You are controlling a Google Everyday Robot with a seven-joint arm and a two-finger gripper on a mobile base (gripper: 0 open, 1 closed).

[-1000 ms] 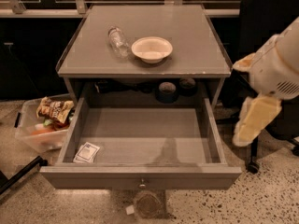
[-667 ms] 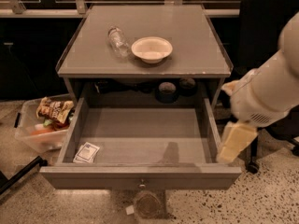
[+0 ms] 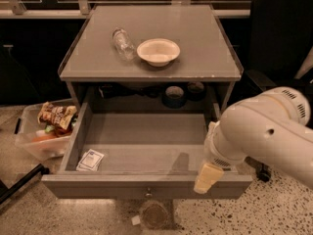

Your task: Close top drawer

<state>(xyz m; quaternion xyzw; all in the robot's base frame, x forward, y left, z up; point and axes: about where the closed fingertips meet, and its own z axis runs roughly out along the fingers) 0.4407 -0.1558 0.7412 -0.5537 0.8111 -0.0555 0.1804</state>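
Observation:
The top drawer [image 3: 142, 141] is a wide, shallow grey drawer, pulled far out of the cabinet toward me. Its flat front panel [image 3: 98, 187] has a small round knob [image 3: 148, 194] at centre. A small white packet [image 3: 91, 160] lies in the drawer's front left corner. My gripper [image 3: 207, 177] is cream-coloured and hangs from the bulky white arm [image 3: 264, 131]. It sits over the drawer's front right corner, at the top edge of the front panel.
The cabinet top [image 3: 195, 43] holds a white bowl [image 3: 158, 51] and a clear bottle [image 3: 122, 43] lying on its side. A plastic bin of snacks [image 3: 46, 129] stands on the floor at left. A black chair [image 3: 279, 38] is at right. A round object [image 3: 154, 214] lies under the drawer.
The arm has swung down and left from beside the cabinet's right side. The gripper now hangs over the drawer's front right corner. The drawer has not moved.

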